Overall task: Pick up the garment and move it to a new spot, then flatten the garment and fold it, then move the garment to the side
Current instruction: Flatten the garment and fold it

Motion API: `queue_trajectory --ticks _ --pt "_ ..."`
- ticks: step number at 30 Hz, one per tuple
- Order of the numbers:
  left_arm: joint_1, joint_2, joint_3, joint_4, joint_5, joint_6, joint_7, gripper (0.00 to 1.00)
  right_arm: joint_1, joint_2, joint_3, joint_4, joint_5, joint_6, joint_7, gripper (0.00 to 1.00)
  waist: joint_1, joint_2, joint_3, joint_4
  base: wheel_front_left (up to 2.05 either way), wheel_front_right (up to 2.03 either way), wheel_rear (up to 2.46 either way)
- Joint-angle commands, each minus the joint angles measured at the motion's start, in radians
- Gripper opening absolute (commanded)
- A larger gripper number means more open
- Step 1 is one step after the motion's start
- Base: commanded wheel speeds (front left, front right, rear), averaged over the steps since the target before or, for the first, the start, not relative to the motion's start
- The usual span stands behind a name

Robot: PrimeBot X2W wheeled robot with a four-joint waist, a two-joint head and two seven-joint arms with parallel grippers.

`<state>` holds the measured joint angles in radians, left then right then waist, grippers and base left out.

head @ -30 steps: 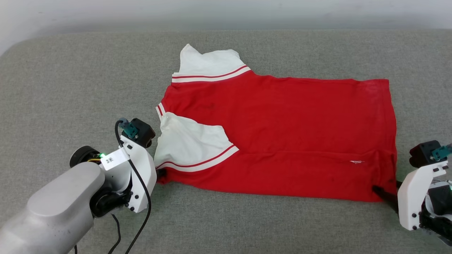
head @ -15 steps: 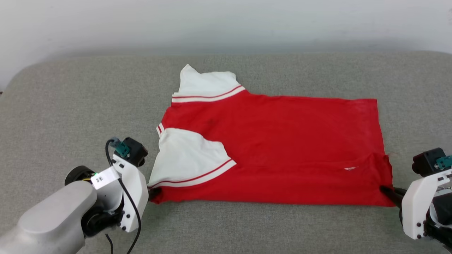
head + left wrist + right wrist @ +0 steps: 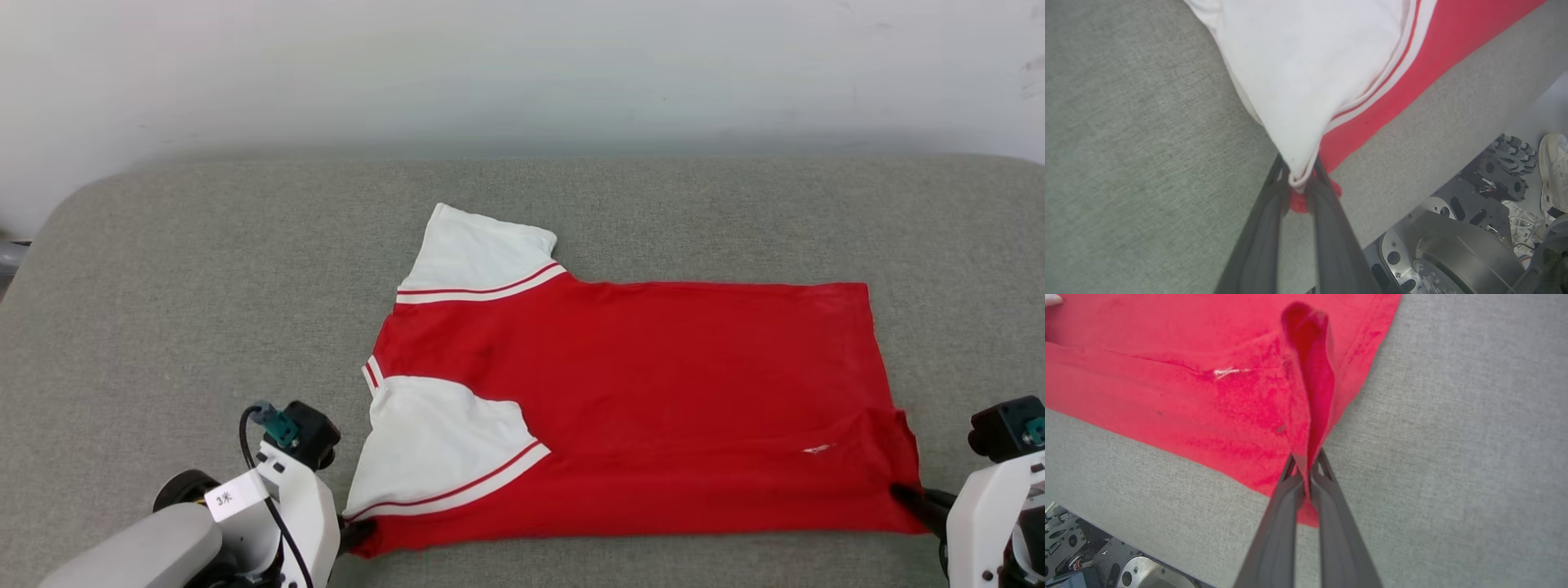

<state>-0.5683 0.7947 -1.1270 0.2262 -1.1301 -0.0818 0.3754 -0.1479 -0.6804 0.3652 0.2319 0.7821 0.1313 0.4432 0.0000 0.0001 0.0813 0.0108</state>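
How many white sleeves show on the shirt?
2. The far sleeve lies flat at the garment's far edge; the near sleeve lies over the red body beside the left gripper.

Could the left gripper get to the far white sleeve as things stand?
Probably not right now: the left gripper is shut on the near corner of the shirt. Nothing blocks the far sleeve, but it would have to let go first.

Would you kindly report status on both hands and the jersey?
Left hand shut on jersey, sleeve corner. Right hand shut on hem corner. Rest lies flat on grey cushion. No obstruction seen.
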Motion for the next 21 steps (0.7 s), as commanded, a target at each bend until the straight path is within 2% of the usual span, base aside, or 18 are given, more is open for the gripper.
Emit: queue_trajectory --ticks 1,6,13,14,15,16,21 --pt "0.014 0.007 -0.003 -0.001 0.002 0.007 -0.005 0.00 0.014 0.002 -0.007 -0.002 -0.001 -0.001 0.006 0.00 0.0000 -0.0001 0.002 0.000 0.00 0.00 0.00" --pt "0.032 -0.010 -0.015 0.020 0.002 0.019 -0.002 0.00 0.031 0.032 -0.018 0.016 -0.008 -0.001 0.018 0.00 0.0000 -0.0001 0.021 0.001 0.00 0.00 0.00" --pt "0.012 -0.033 -0.018 0.093 0.023 0.011 -0.026 0.00 0.039 0.059 0.008 0.089 -0.021 -0.001 0.002 0.00 0.0000 -0.0001 0.039 0.004 0.00 0.00 0.00" --pt "0.012 -0.035 -0.015 0.100 0.020 0.010 -0.031 0.00 0.038 0.065 0.006 0.092 -0.017 -0.001 -0.010 0.12 0.0000 -0.0001 0.039 0.003 0.00 0.00 0.00" --pt "0.014 -0.037 -0.010 0.105 0.017 0.011 -0.038 0.34 0.036 0.066 0.005 0.093 -0.021 -0.001 -0.027 0.52 0.0000 -0.0001 0.036 0.003 0.00 0.00 0.00" --pt "0.015 -0.035 -0.007 0.109 0.019 0.013 -0.049 1.00 0.030 0.064 0.002 0.094 -0.033 -0.001 -0.052 1.00 0.0000 -0.0001 0.032 0.002 0.00 0.00 0.00" --pt "-0.006 -0.012 0.005 0.090 0.042 0.016 -0.081 1.00 0.018 0.072 -0.024 0.083 -0.071 -0.001 -0.174 1.00 0.0000 -0.0001 0.003 -0.001 0.00 0.00 0.00"
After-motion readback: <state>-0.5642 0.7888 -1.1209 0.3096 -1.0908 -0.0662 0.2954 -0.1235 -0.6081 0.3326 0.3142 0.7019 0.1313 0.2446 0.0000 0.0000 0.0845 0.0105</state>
